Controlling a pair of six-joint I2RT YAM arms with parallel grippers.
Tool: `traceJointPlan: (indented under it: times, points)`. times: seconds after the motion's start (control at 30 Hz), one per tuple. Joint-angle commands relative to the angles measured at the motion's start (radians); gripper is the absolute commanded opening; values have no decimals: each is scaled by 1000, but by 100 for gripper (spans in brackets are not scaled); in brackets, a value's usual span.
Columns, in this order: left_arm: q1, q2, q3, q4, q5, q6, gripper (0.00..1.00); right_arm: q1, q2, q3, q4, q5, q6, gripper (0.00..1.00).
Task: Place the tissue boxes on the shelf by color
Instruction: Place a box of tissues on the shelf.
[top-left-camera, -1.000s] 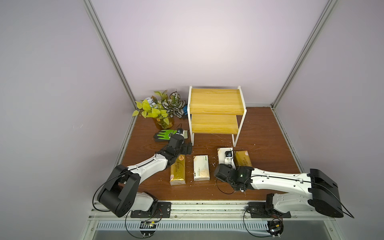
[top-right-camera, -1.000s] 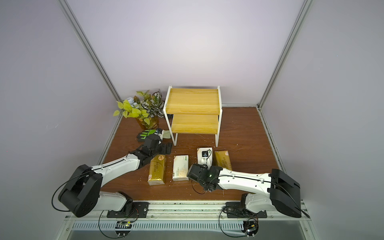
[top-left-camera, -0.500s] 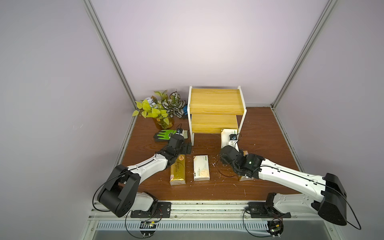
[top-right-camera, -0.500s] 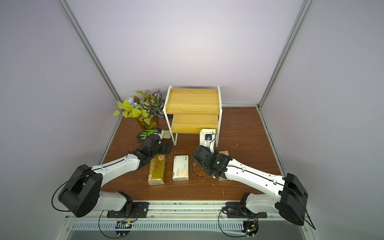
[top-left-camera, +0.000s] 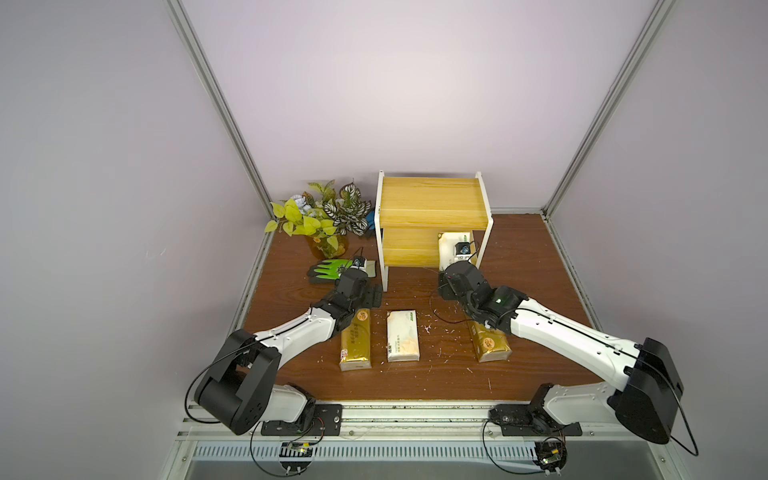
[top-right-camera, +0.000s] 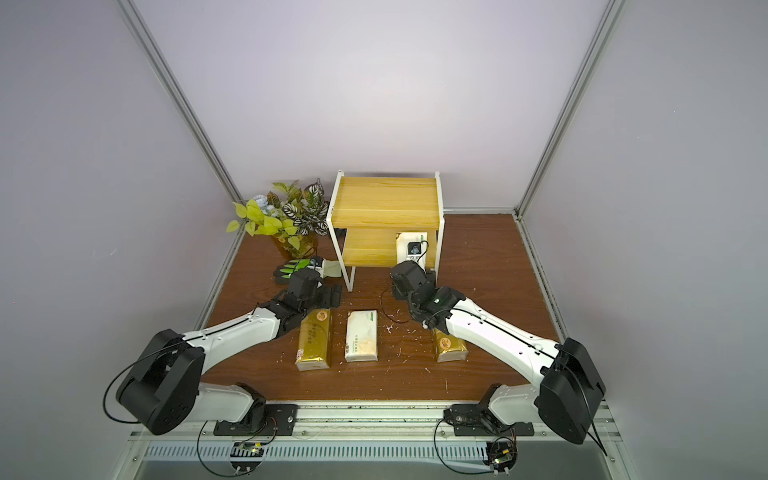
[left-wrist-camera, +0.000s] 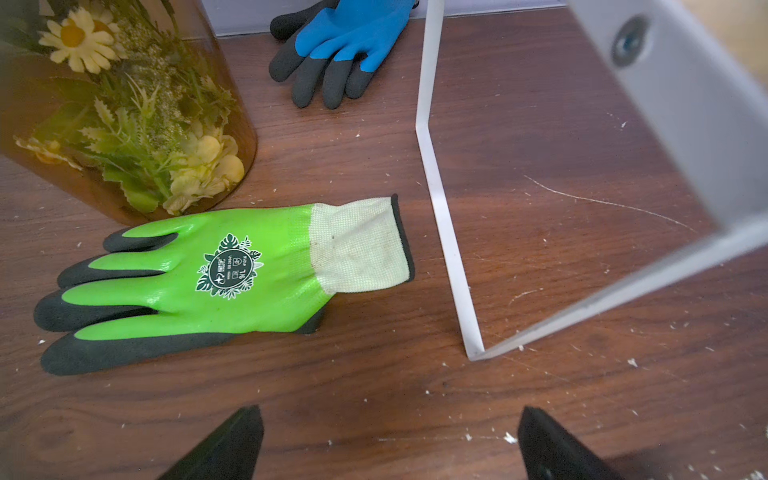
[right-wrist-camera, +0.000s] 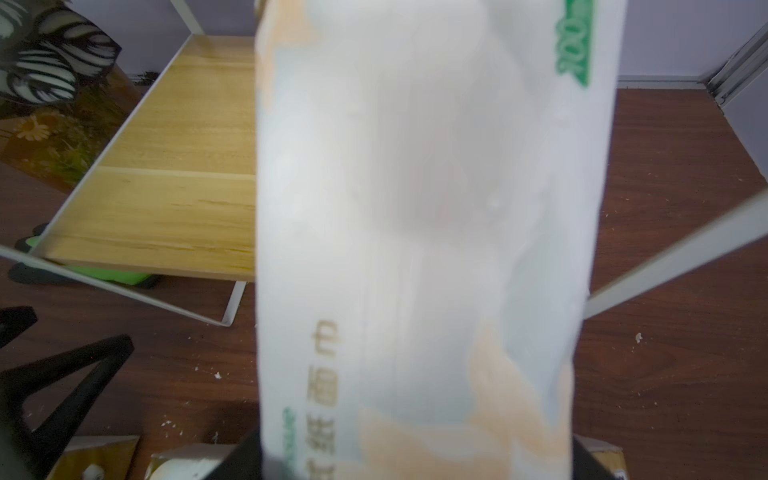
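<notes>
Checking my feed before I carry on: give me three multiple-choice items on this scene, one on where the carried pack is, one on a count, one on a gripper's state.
1. The right gripper holds a white pack. Where is it?
A. On the top board
B. At the right end of the shelf's lower board
C. Beside the plant

2. How many tissue packs lie on the table?
A. Two
B. Three
C. Four

3. How is the left gripper?
A. Open, empty
B. Shut on the blue glove
C. Shut on the green glove

Answers:
1 B: both top views show it inside the frame at that board's right end.
2 B: two gold packs and a second white pack.
3 A: its wrist view shows the jaws apart with only table between.
</notes>
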Motion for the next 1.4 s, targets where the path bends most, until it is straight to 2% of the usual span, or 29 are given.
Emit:
traceJointPlan:
  times: [0.0, 0.67, 0.73, 0.8, 1.1, 1.17, 1.37]
  points:
    - [-11, -14, 20, -7, -15, 9, 99, -31, 9, 35, 110, -1, -52, 72]
    - [-10, -14, 24, -17, -58, 13, 100, -142, 130, 77, 253, -50, -131, 74]
    - [-10, -14, 24, -17, -59, 13, 100, -143, 138, 78, 262, -49, -130, 78]
    - [-10, -16, 24, -19, -61, 13, 99, -143, 144, 80, 266, -36, -128, 85]
    - [-10, -11, 28, -20, -59, 11, 99, -143, 134, 82, 268, -14, -148, 92]
    - [-10, -7, 30, -23, -55, 9, 99, -143, 120, 71, 274, -27, -141, 99]
    - [-10, -5, 32, -22, -56, 6, 99, -143, 68, 47, 237, -77, -117, 99]
